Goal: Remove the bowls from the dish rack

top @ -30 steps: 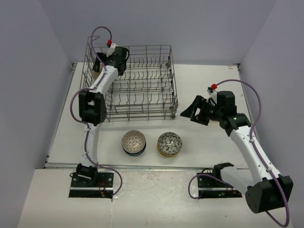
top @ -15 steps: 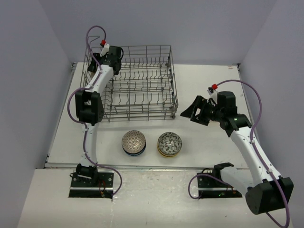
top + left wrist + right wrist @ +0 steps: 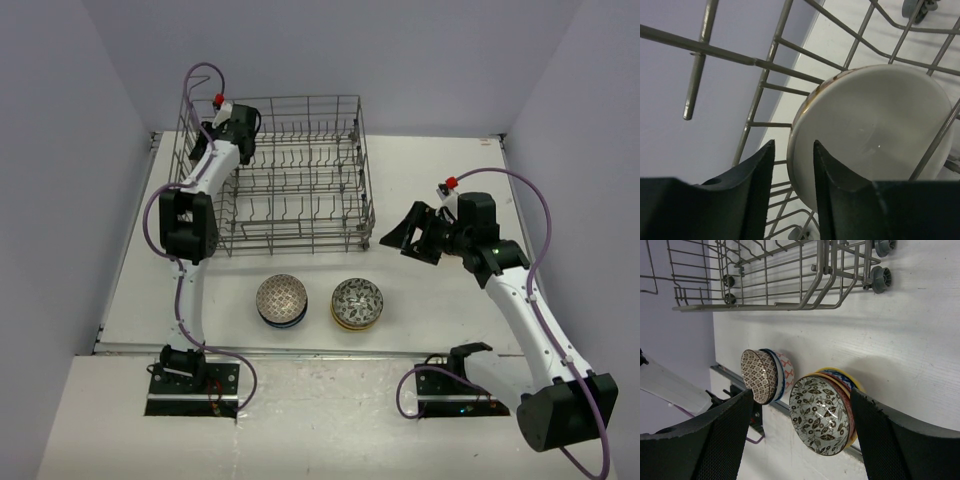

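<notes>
Pale bowl (image 3: pixel 875 135) stands on edge in the dish rack (image 3: pixel 300 180), upper left of the overhead frame, its rim offered to the left gripper's (image 3: pixel 793 145) narrow jaws; firm grip unclear. Right gripper (image 3: pixel 801 392) hovers wide, empty, near stacked bowls (image 3: pixel 281 300) on the bench (image 3: pixel 430 170).

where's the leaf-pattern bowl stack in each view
Top external: leaf-pattern bowl stack, front centre, the right one of two stacks.
Left wrist: not in it.
Right wrist: the stack at lower centre, seen tipped sideways.
Shared landmark: the dish rack, in all three views.
</notes>
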You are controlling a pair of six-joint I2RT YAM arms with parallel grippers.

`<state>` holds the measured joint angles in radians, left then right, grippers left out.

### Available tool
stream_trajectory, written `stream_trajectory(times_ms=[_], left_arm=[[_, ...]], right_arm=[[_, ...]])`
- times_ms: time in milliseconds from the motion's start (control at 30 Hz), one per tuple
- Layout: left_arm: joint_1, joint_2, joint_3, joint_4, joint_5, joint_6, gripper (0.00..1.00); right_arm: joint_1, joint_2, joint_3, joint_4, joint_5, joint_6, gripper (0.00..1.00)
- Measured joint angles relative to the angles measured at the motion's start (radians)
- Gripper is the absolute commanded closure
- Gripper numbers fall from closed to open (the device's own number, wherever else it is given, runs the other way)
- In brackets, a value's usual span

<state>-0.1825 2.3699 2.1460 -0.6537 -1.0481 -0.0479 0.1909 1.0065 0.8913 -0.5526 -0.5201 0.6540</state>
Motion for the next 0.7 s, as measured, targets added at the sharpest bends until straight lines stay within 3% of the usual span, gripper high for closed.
stream_trajectory(times_ms=[100,133,200,700], left_arm=[[0.000,0.000,-0.005,-0.023,0.012,-0.024,0.81],[0.001,0.000,-0.006,-0.028,0.015,-0.031,0.91],[0.002,0.000,-0.006,-0.012,0.010,-0.048,1.00],[-0.017,-0.012,0.040,-0.074,-0.001,0.032,1.00]], right_arm=[[0.000,0.000,0.000,0.000,0.000,0.000,0.22],[0.000,0.000,0.000,0.000,0.000,0.000,0.22],[0.000,0.000,0.000,0.000,0.000,0.000,0.22],[0.000,0.010,0.006,-0.001,-0.001,-0.005,0.22]])
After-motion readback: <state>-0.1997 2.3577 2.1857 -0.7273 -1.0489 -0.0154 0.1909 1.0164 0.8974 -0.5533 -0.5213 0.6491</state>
